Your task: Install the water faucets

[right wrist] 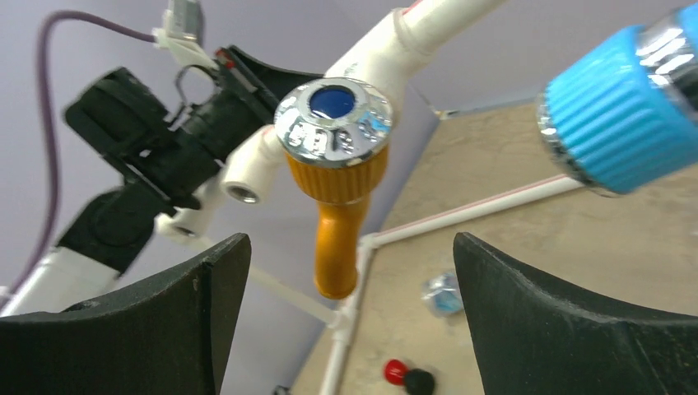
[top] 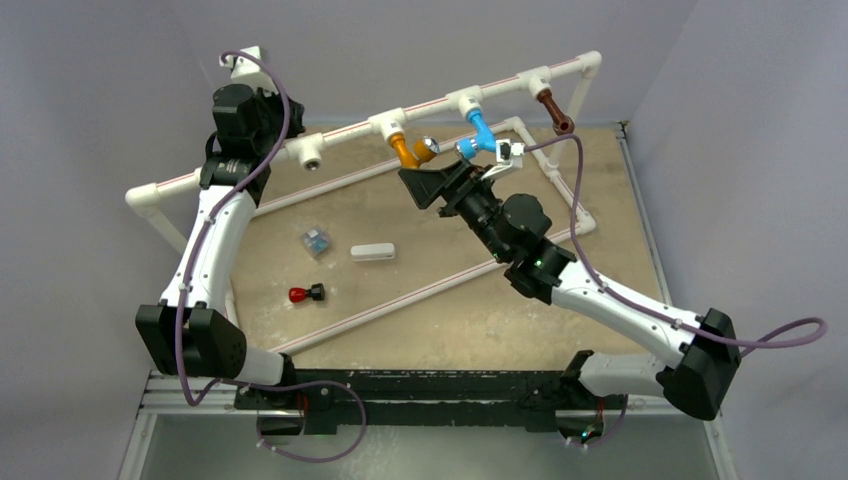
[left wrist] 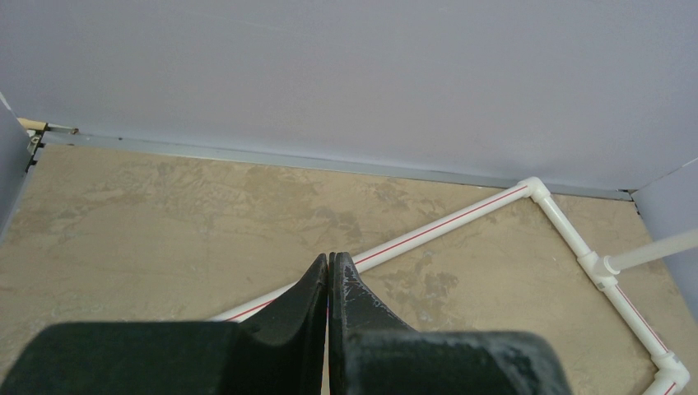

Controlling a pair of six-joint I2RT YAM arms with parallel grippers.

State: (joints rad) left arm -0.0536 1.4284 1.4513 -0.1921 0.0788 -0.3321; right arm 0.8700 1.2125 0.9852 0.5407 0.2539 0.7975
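Note:
Three water faucets hang from white tees on the raised pipe rail: an orange faucet [top: 404,150] with a silver cap [right wrist: 333,123], a light blue faucet [top: 479,134] and a dark brown faucet [top: 555,111]. My right gripper [top: 424,183] is open just below the orange faucet [right wrist: 337,206]. Its fingers stand wide on either side of the spout and touch nothing. The blue faucet [right wrist: 613,123] shows at the upper right of that view. My left gripper [left wrist: 330,257] is shut on nothing, up by the rail's left end [top: 250,108].
One tee socket [top: 312,158] on the rail's left part has nothing in it. On the table lie a small clear-blue piece [top: 316,242], a white bar [top: 372,252] and a red-and-black piece [top: 306,294]. White floor pipes [left wrist: 444,226] cross the tabletop.

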